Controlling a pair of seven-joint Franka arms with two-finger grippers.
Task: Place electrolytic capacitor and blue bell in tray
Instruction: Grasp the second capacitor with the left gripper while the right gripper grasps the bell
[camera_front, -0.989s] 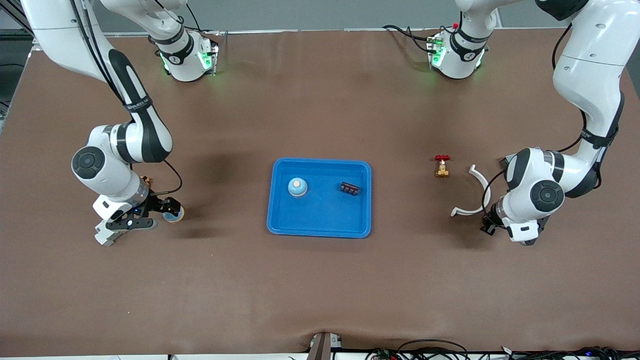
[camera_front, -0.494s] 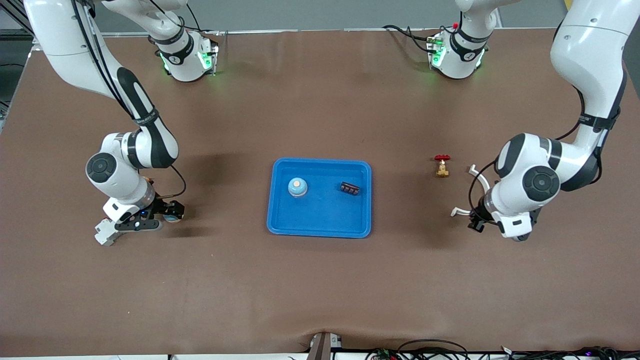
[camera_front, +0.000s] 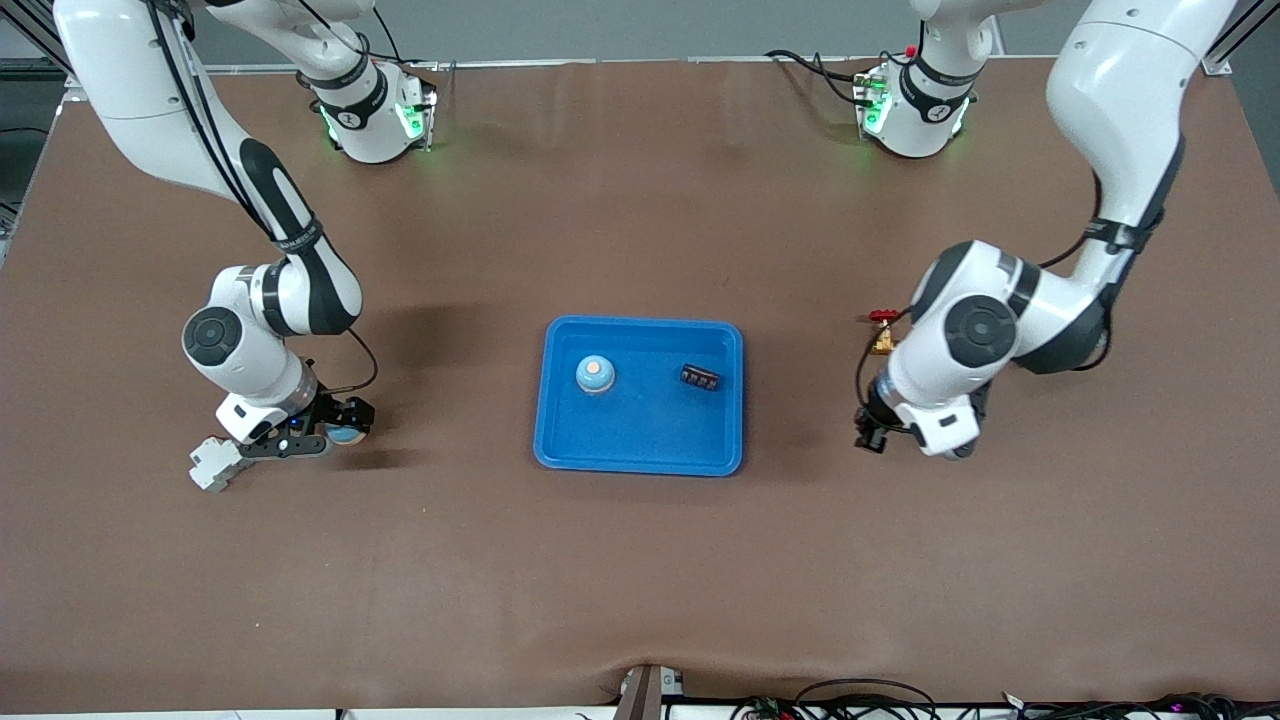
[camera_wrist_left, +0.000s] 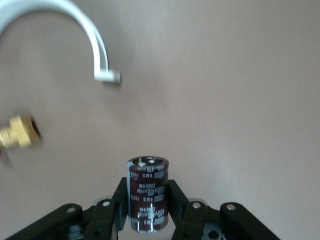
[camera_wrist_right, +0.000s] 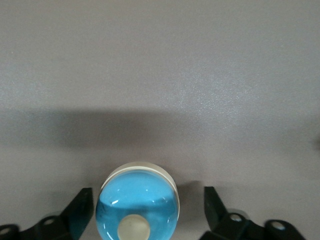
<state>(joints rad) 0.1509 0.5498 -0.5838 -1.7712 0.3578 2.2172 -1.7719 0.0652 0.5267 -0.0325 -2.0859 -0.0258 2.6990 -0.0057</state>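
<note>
The bright-blue tray (camera_front: 640, 455) lies at the middle of the table. A blue bell (camera_front: 595, 374) and a small black part (camera_front: 699, 376) lie in it. My left gripper (camera_front: 868, 438) is over the bare table between the tray and a brass valve (camera_front: 882, 338). In the left wrist view the left gripper (camera_wrist_left: 147, 189) is shut on a dark-brown electrolytic capacitor (camera_wrist_left: 148, 200), held upright. My right gripper (camera_front: 338, 432) is low at the right arm's end of the table. It is open (camera_wrist_right: 147, 197) around a second blue bell (camera_wrist_right: 136, 207), which also shows in the front view (camera_front: 350, 434).
The brass valve with a red handle stands beside the left arm's wrist and also shows in the left wrist view (camera_wrist_left: 17, 137). A white curved plastic piece (camera_wrist_left: 95, 45) shows only in that view; the left arm hides it in the front view.
My left arm has swung toward the tray with the capacitor, leaving the white curved piece. My right gripper has come down at the second bell.
</note>
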